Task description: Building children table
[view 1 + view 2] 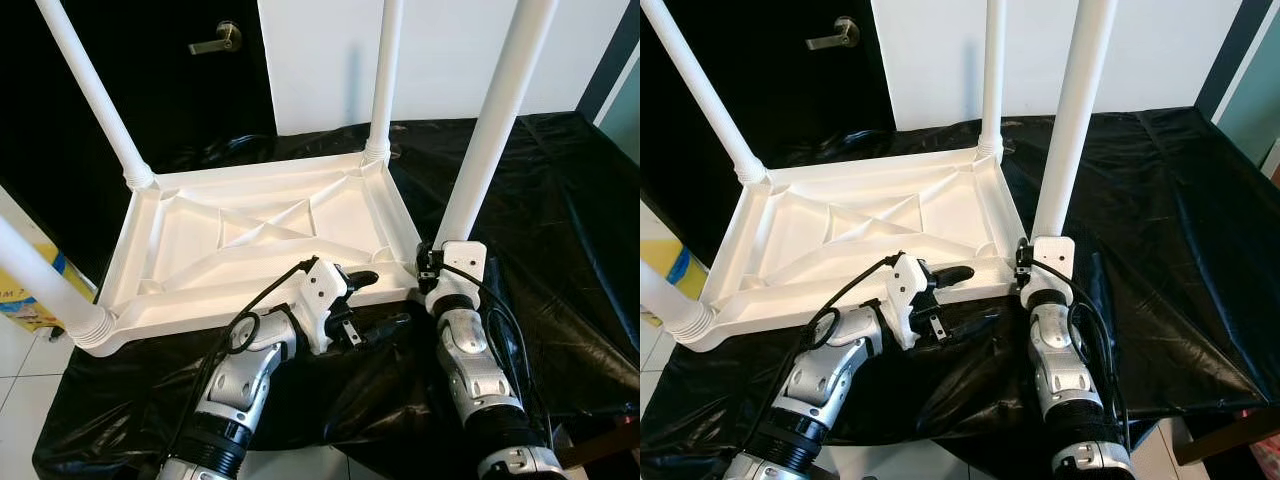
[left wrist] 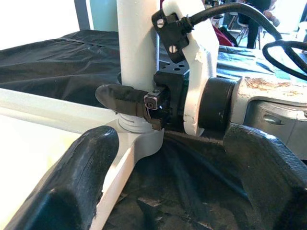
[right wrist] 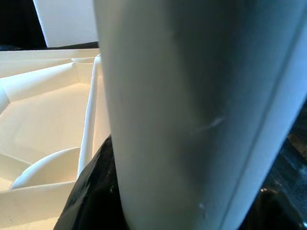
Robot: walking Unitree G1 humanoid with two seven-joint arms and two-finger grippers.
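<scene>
Four white legs stand up from the upside-down tabletop (image 1: 190, 245), one at each corner: smooth round plastic tubes, each seated in a ribbed collar. The tabletop is a white moulded tray shape with raised ribs crossing its underside, and it lies on a crinkled, glossy black sheet (image 1: 560, 230) that covers the work surface. My two grippers are both at the near edge. My right gripper (image 1: 432, 262) sits at the base of the near right leg (image 1: 495, 120), one black finger (image 2: 122, 98) wrapped against the tube just above its collar, clamped on it. My left gripper (image 1: 372, 300) hovers beside the tabletop's near rim, its two thick, matte black fingers spread wide with nothing between them. One dark door with one metal lever handle (image 1: 217, 42) stands behind.
</scene>
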